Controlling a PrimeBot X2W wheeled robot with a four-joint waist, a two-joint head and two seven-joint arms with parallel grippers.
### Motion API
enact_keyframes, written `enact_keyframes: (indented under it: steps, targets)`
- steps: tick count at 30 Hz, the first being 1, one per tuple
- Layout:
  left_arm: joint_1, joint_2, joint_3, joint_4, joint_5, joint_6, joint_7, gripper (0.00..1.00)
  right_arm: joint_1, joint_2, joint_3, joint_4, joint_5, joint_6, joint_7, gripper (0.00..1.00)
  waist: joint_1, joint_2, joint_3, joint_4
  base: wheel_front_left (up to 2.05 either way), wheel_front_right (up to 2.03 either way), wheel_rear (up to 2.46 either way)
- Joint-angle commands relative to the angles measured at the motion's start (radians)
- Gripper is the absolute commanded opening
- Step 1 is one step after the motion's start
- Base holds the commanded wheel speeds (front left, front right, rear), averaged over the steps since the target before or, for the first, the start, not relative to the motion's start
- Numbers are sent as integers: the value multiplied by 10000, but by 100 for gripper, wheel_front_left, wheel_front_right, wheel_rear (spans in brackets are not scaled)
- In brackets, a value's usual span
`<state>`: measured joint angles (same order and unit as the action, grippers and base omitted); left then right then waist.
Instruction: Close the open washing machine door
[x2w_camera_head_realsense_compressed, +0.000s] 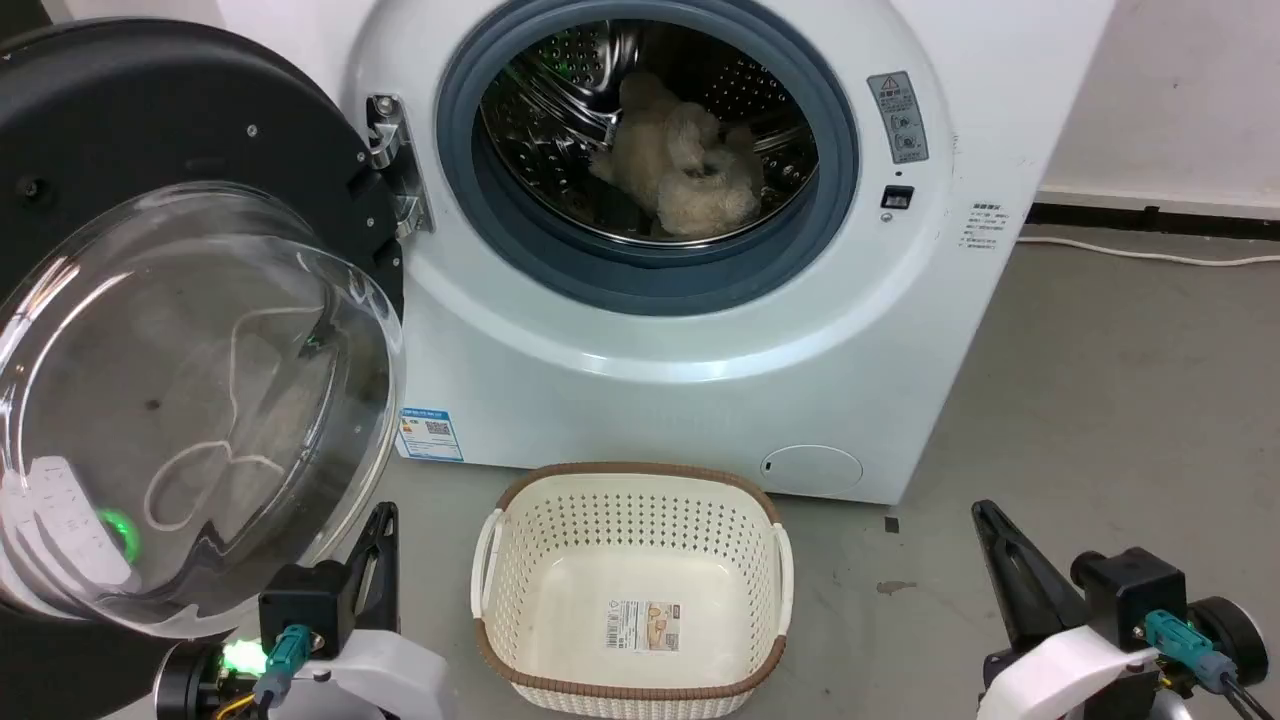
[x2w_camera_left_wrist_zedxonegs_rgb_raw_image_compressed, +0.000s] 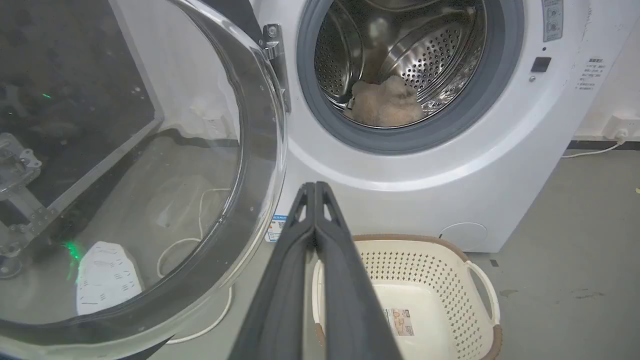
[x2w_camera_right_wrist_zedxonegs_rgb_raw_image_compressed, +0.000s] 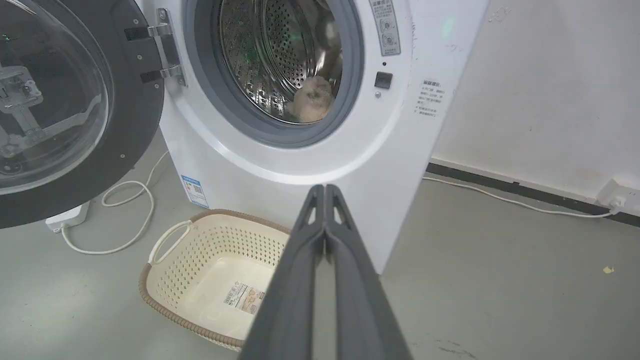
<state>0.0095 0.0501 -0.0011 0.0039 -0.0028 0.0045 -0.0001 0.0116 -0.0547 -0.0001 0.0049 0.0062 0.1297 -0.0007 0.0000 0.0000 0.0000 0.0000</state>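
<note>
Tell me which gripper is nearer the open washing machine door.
The left gripper, shut, right beside the washing machine door; the right gripper sits on the basket's far side.

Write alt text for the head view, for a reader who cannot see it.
The washing machine door hangs wide open at the left of the white washer, a beige fluffy item in the drum. A cream basket sits on the floor, between the shut left gripper and right gripper.

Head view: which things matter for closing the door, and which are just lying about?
For the job: washing machine door, swung open; hinge; left gripper, shut, near it.
Lying about: empty basket; fluffy item in the drum; white cable.
</note>
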Motion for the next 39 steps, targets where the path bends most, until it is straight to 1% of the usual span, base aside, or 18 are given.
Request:
enact_keyframes:
  steps: [1,31,32,39]
  targets:
    - [-95,1,11,-39,28,-45,1,0,-116,45,1,-49,-62,10,7,0,0,0,0,0,0,0,0]
    - [-95,1,11,-39,28,-45,1,0,-116,45,1,-49,-62,10,7,0,0,0,0,0,0,0,0]
    - [0,0,-3,1,1,2,-4,100,2,-2,1,0,6,0,-1,100,0,0,0,0,0,0,0]
    - [-19,9,-78,0,37,30,-83,100,23,-14,-40,15,93,0,-75,100,0,0,5,-3,0,0,0]
